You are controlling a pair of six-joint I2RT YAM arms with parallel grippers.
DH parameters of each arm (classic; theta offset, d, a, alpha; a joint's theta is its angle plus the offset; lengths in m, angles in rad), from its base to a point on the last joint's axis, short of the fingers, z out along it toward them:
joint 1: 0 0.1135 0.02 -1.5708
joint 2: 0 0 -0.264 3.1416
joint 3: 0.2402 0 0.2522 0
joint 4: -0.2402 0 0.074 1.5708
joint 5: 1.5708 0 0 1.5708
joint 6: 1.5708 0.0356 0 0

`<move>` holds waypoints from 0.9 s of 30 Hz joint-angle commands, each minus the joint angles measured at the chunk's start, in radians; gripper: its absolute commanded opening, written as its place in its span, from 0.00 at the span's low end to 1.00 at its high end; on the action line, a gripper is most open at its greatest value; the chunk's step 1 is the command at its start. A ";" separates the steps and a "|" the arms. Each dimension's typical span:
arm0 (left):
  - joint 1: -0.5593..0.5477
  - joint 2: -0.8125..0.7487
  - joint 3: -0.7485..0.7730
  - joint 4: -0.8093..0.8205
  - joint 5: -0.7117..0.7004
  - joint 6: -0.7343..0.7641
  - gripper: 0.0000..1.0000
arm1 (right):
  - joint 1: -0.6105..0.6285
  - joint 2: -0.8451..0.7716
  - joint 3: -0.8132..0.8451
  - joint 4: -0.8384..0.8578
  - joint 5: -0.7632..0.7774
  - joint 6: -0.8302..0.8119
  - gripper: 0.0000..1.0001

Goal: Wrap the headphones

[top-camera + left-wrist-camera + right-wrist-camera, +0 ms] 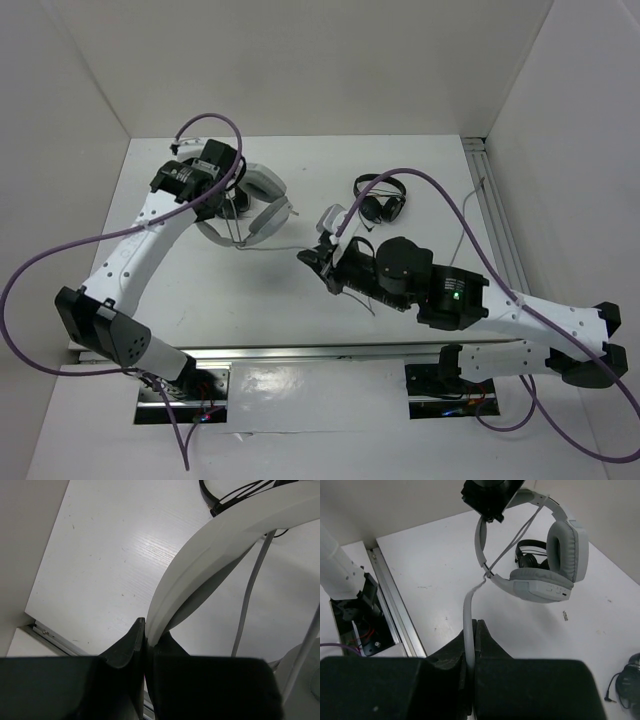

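The white headphones (262, 205) hang by their wide band (210, 545) from my left gripper (225, 185), which is shut on the band (149, 627). In the right wrist view the earcups (545, 565) hang below the left gripper (490, 495), off the table. The thin grey cable (468, 605) runs from the band down into my right gripper (472, 625), which is shut on it. In the top view the right gripper (312, 258) sits right of and nearer than the headphones, with the cable (270, 248) stretched between them.
Small black headphones (380, 200) lie on the table right of the white pair, and another black pair lies behind the earcups (530, 555). The first pair, with a jack plug (627, 680), lies near the right wrist. Aluminium rails run along the right (495, 220) and near edges.
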 commanded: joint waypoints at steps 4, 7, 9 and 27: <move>-0.125 -0.029 -0.106 0.130 -0.007 0.102 0.00 | 0.018 -0.003 0.034 0.014 0.223 -0.100 0.00; -0.208 -0.116 -0.224 0.190 0.042 0.200 0.00 | 0.003 0.020 0.020 0.094 0.438 -0.222 0.00; -0.248 -0.155 -0.267 0.191 0.068 0.220 0.00 | -0.028 0.038 0.011 0.134 0.517 -0.318 0.02; -0.561 -0.454 -0.307 0.082 0.387 0.300 0.00 | -0.674 0.281 0.218 0.130 -0.057 -0.176 0.00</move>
